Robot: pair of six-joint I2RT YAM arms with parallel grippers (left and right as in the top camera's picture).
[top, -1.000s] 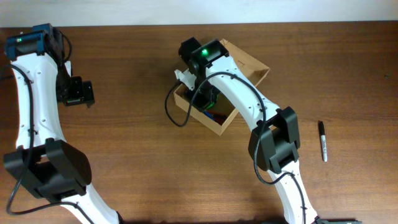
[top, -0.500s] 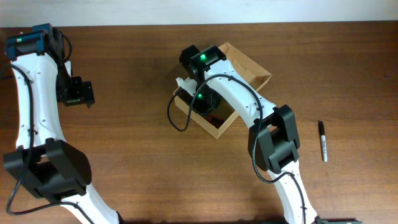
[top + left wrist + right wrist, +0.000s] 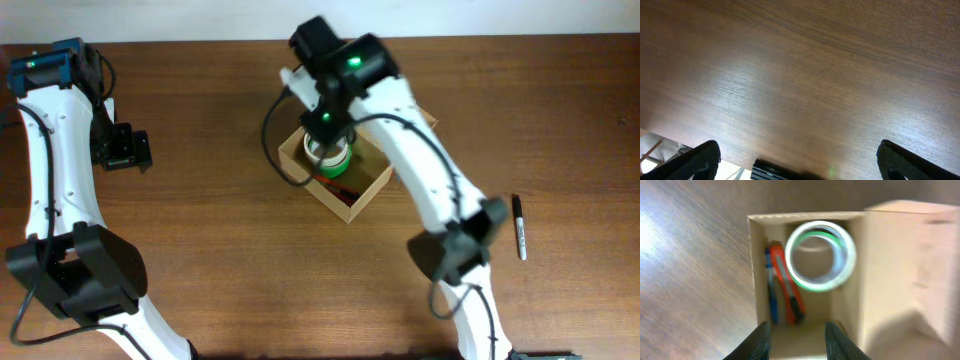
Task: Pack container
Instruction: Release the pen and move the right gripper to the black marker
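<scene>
The container (image 3: 352, 207), a tan cardboard box with its flap lid (image 3: 910, 265) open, stands mid-table. In it lie a white-and-green tape roll (image 3: 820, 255), an orange cutter (image 3: 792, 292) and a blue pen (image 3: 771, 295). The roll also shows in the overhead view (image 3: 328, 152). My right gripper (image 3: 797, 342) is open and empty, raised above the container (image 3: 756, 270). My left gripper (image 3: 122, 148) is open and empty over bare table at the far left, and the left wrist view (image 3: 800, 165) shows wood, the table's edge and a black object between its fingers.
A black marker (image 3: 519, 227) lies on the table to the right of the container. The right arm (image 3: 420, 150) crosses over the box's far right side. The table's near edge shows in the left wrist view.
The right gripper has lifted up out of the container, empty. The tape roll now lies uncovered inside the box. The left arm has not moved.
</scene>
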